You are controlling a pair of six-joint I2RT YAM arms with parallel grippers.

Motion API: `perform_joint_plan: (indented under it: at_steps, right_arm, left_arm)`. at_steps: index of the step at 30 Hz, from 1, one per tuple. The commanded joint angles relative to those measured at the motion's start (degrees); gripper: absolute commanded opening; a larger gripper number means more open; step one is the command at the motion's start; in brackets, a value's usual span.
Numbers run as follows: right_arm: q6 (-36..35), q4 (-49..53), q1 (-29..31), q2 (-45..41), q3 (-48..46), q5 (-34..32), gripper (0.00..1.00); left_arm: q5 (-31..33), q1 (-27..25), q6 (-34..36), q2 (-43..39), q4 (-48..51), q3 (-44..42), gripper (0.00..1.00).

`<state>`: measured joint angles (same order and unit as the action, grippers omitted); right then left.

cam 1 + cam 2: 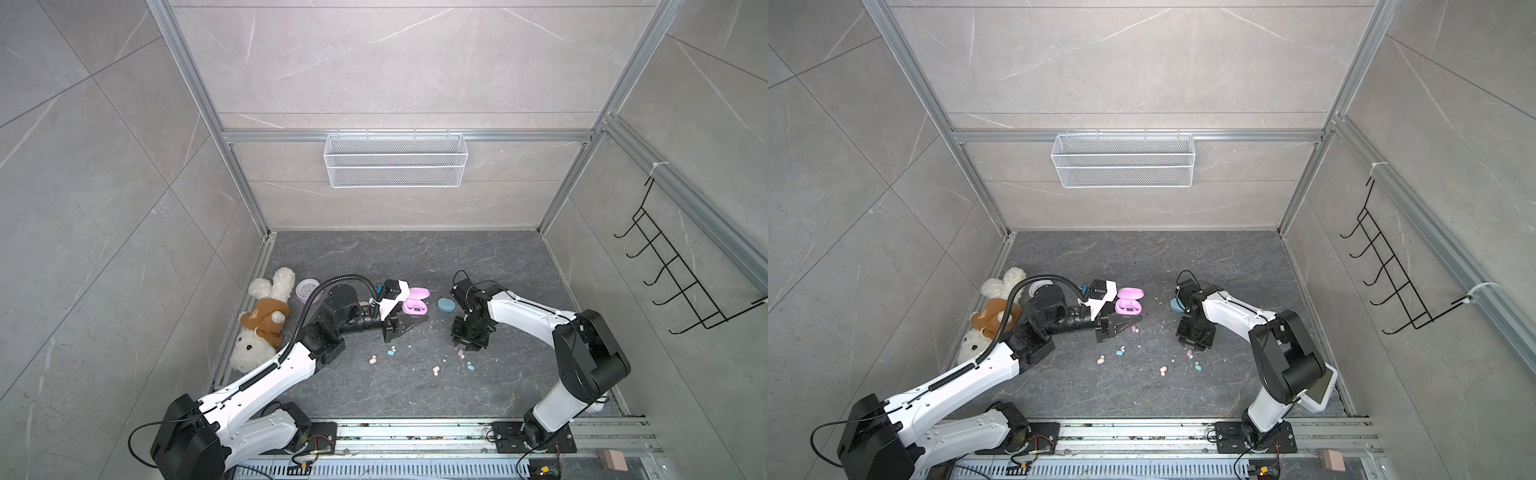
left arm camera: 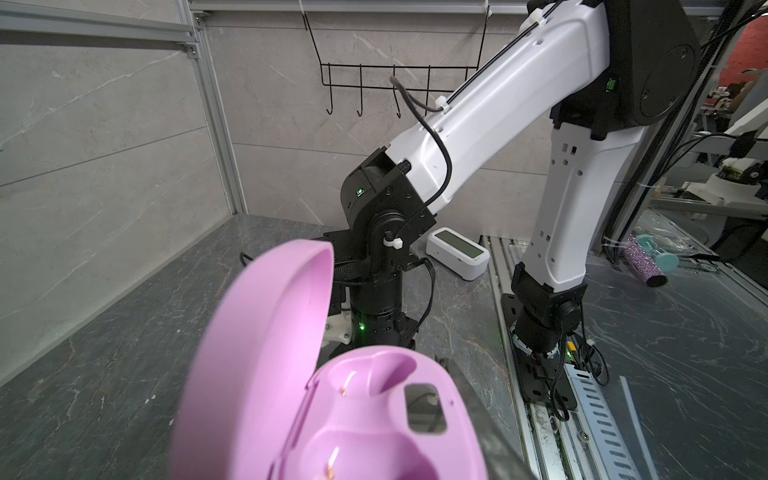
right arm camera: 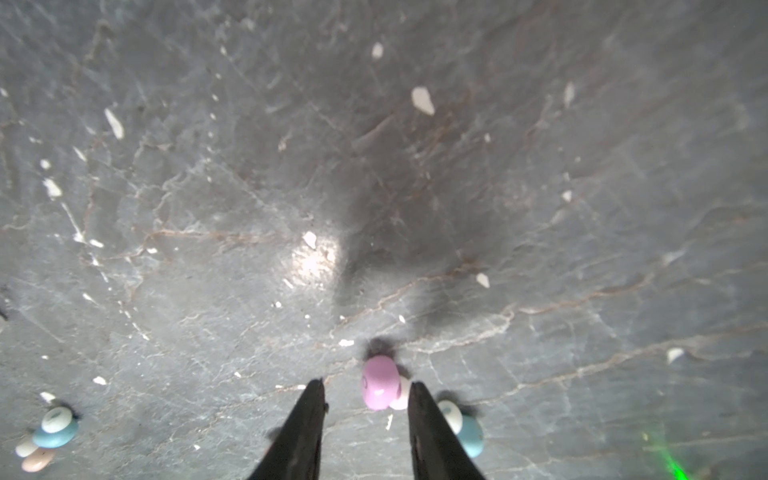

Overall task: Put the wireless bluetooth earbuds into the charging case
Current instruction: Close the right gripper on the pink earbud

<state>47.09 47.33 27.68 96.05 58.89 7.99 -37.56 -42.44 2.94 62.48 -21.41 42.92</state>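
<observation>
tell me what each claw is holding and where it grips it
left claw: the open lilac-pink case, gripped by its base. right claw: nothing yet, it straddles a lilac earbud

Lilac case (image 1: 415,301) sits open, lid up, both wells empty. Six tiny buds lie loose on the floor before it: near lilac bud (image 1: 1134,329), far lilac bud (image 3: 380,382), blue buds (image 1: 391,352), peach buds (image 1: 372,360).

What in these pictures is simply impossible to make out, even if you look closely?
- Lilac case: underside out of sight in both top views.
- Blue case: half covered by the right arm in a top view.
- Pink charging case: cut off by the left wrist view's bottom edge.
- Lilac earbud: fine detail blurred in the right wrist view.
</observation>
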Motion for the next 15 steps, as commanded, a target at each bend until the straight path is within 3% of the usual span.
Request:
perform_joint_plan:
  at_steps: [1, 15]
  right_arm:
    - [-2.27, 0.66, -0.13, 1.24, -0.49, 0.08, 0.35]
    - [-4.2, -0.57, -0.09, 2.92, -1.38, 0.18, 0.31]
  left_arm:
    - [0.2, 0.15, 0.56, -1.22, -1.07, 0.74, 0.23]
    - [0.06, 0.16, 0.31, -1.17, -1.4, 0.74, 0.23]
